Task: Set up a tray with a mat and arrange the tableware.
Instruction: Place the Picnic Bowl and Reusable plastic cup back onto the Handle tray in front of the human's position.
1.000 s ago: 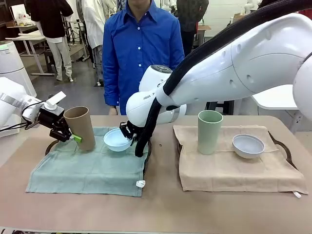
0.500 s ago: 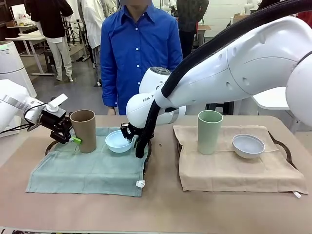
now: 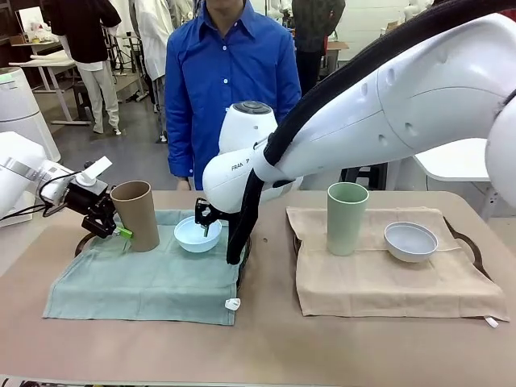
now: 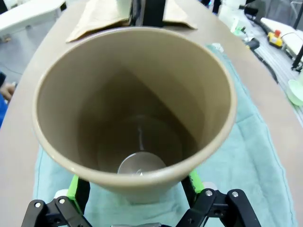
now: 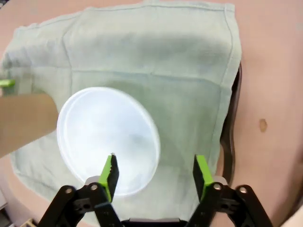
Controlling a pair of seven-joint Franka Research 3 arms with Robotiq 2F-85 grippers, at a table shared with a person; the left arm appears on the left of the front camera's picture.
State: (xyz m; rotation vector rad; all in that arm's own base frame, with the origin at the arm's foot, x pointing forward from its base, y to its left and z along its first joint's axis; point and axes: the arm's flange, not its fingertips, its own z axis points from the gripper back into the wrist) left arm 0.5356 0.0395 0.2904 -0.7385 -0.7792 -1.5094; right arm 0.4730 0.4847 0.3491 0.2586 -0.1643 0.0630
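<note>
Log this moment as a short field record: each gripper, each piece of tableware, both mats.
left gripper: shut on tan tumbler, pads on either side of its lower wall
right gripper: open, above the light blue bowl, one finger over its edge
tan tumbler: upright on green mat, left part
light blue bowl: on green mat, right of the tumbler
green tumbler: upright on beige mat
grey-white bowl: on beige mat, right of green tumbler
person: standing at far side
</note>
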